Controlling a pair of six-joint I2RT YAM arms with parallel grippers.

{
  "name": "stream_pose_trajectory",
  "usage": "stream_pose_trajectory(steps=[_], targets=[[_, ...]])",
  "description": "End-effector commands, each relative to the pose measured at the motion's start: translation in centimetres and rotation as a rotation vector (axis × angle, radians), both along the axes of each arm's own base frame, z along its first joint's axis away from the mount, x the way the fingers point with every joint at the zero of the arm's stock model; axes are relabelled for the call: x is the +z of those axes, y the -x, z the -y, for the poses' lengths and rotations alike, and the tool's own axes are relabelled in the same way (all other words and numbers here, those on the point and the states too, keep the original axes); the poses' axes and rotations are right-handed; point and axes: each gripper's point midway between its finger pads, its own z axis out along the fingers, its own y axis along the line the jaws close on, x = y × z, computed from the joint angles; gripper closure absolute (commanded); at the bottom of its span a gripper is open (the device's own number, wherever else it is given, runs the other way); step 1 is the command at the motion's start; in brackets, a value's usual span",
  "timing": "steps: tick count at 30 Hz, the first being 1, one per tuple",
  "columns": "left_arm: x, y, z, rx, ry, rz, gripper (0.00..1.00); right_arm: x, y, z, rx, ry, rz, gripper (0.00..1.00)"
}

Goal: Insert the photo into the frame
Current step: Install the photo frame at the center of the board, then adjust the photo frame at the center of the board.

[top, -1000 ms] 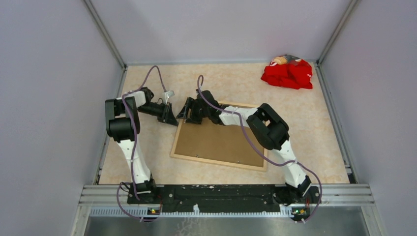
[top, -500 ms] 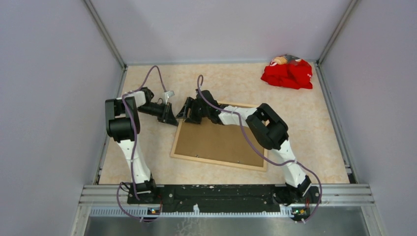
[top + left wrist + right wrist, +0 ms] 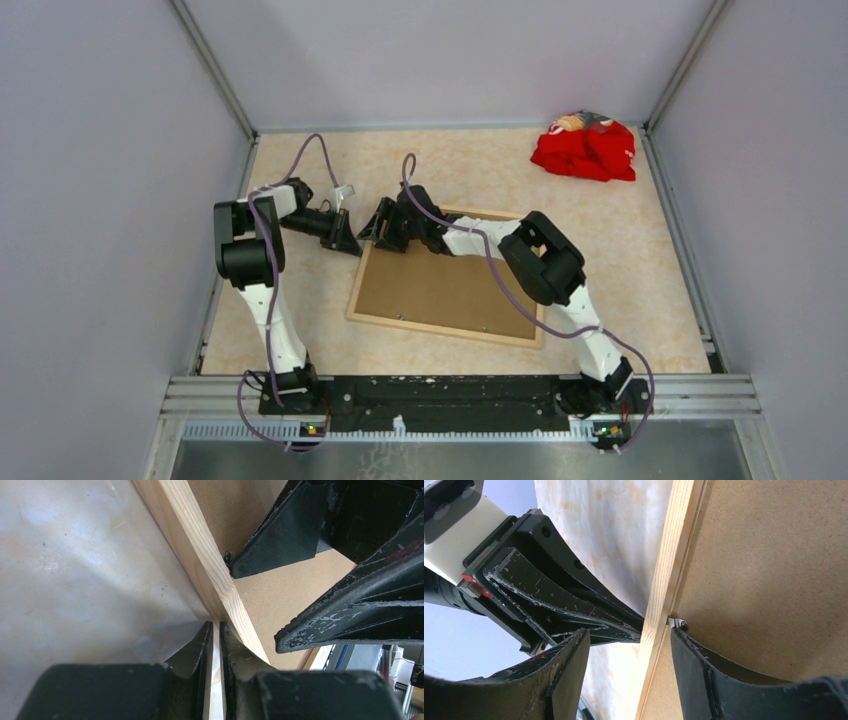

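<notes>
Both my arms reach low to the frame's (image 3: 445, 330) far-left corner: left gripper (image 3: 352, 246) closed, empty, beside the rail (image 3: 200, 540); right gripper (image 3: 372, 234) open astride it. Frame face-down, board (image 3: 445, 285) showing.

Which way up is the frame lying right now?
Back up, flat on the table: the brown backing board fills the wooden frame. The photo cannot be seen.

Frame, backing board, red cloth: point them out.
frame (image 3: 445, 331): top external view, near wooden rail.
backing board (image 3: 440, 290): top external view, brown middle.
red cloth (image 3: 585, 152): top external view, its middle.
</notes>
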Motion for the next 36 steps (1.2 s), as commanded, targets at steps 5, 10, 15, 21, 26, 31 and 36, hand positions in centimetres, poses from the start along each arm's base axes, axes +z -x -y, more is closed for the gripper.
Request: stream_pose_trajectory(steps=[5, 10, 15, 21, 26, 31, 36], targets=[[-1.2, 0.8, -0.3, -0.033, -0.037, 0.004, 0.83, 0.1, -0.3, -0.7, -0.055, -0.005, 0.045, 0.39], [-0.9, 0.9, -0.3, -0.038, -0.039, 0.004, 0.83, 2.2, -0.3, -0.8, -0.042, -0.027, 0.079, 0.35], [0.2, 1.0, -1.2, -0.051, -0.062, 0.029, 0.81, 7.2, -0.2, 2.5, -0.019, -0.043, 0.148, 0.20], [1.0, 1.3, -2.5, -0.070, -0.135, 0.085, 0.79, 10.9, -0.2, 16.0, -0.163, 0.101, 0.206, 0.09], [-0.2, 3.3, -3.1, -0.103, -0.209, 0.094, 0.78, 8.2, 0.8, 31.9, -0.439, 0.341, 0.159, 0.02], [-1.7, 5.2, -3.4, -0.134, -0.281, 0.099, 0.78, 5.1, 3.5, 41.1, -0.596, 0.416, 0.100, 0.01], [-2.6, 7.4, -2.7, -0.183, -0.304, 0.089, 0.78, 2.1, 4.4, 42.7, -0.609, 0.441, 0.042, 0.01]])
